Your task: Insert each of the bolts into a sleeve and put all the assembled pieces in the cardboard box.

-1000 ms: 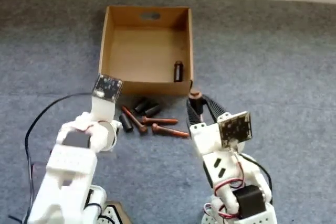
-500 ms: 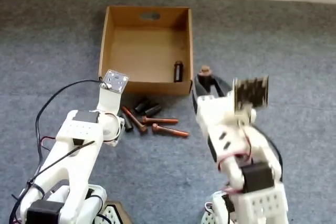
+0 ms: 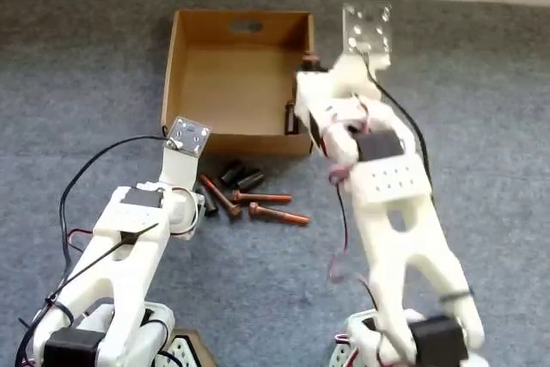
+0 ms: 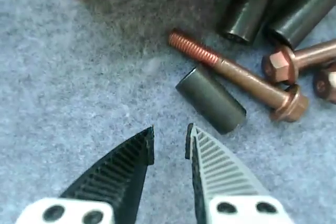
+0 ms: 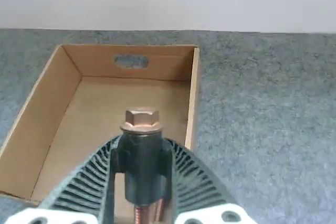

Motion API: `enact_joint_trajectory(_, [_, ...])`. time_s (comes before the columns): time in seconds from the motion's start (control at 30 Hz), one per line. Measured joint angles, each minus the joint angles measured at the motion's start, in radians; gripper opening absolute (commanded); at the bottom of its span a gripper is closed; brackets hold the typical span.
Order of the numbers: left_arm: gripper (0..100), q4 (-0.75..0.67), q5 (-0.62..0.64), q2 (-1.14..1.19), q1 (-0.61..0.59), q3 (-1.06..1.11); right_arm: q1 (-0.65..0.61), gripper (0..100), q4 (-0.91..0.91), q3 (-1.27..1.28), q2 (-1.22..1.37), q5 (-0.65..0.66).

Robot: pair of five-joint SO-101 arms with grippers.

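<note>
The right gripper (image 5: pixel 140 153) is clamped on a black cylindrical sleeve (image 5: pixel 140 169) that stands upright between its ribbed fingers, with a copper-coloured hex-head bolt (image 5: pixel 140 119) seated in it, head on top and threaded end showing below. In the right wrist view this assembled piece hangs over the open brown cardboard box (image 5: pixel 193 93), towards its right wall; the high view places the arm across that same wall. Inside the box, near that wall, a dark piece (image 3: pixel 291 118) shows partly behind the arm. The left gripper (image 4: pixel 169 134) is empty, its two fingertips parted by a narrow gap, low over the grey carpeted table (image 3: pixel 481 126) in front of the box. Just beyond its tips lies a loose black sleeve (image 4: pixel 211 99) on its side, touching a long copper bolt (image 4: pixel 236 74). Farther out are two more black sleeves (image 4: pixel 247 3) side by side, and the heads of two more copper bolts (image 4: pixel 278 66).
</note>
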Motion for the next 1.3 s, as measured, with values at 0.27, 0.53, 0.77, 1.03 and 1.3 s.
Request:
enact_joint_trajectory(0.27, [12, 0.0, 0.0, 0.0, 0.0, 0.0, -0.029, 0.7, -0.003, -0.21, 0.293, 0.0])
enact_joint_trajectory(0.53, [12, 0.0, 0.0, 0.0, 0.0, 0.0, -0.055, 0.7, -0.078, -0.35, 0.569, 0.0])
enact_joint_trajectory(0.77, [12, 0.0, 0.0, 0.0, 0.0, 0.0, -0.069, 0.7, -0.104, -0.5, 0.778, -0.006])
enact_joint_trajectory(1.03, [12, 0.0, 0.0, 0.0, 0.009, 0.0, -0.087, 0.7, -0.104, -0.548, 0.913, -0.006])
enact_joint_trajectory(1.3, [12, 0.0, 0.0, 0.0, 0.009, 0.0, -0.087, 0.7, -0.032, -0.548, 0.916, -0.006])
